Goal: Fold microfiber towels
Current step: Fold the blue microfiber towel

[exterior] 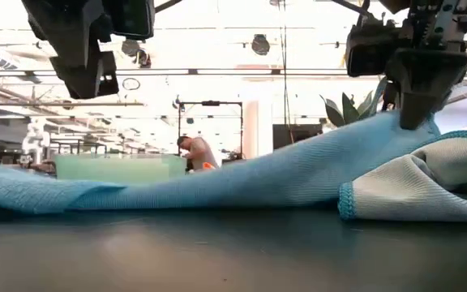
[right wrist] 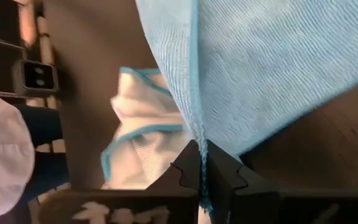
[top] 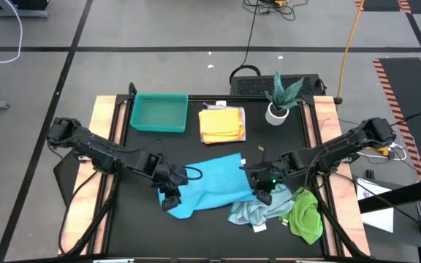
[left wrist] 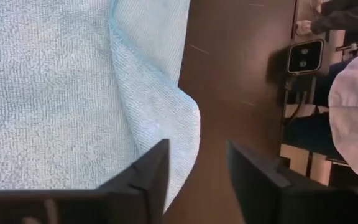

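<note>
text: none legible | labels: none legible | brands: none | numbers: none | signs: none

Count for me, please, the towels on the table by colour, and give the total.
Bright blue towel: 1
Pale blue towel: 1
Green towel: 1
Yellow-orange towels, already folded: at least 2
White-grey: 0 that I can make out
Total in view: at least 5

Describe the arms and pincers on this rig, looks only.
Two slim, dark, jointed arms reach in from the table's side edges, with black cables trailing along them. The left pincer and right pincer are black and blocky; a small green light glows near the right one's wrist. Up close, the left fingers are matte black, angular wedges. White lettering, unreadable, marks each pincer's body.
</note>
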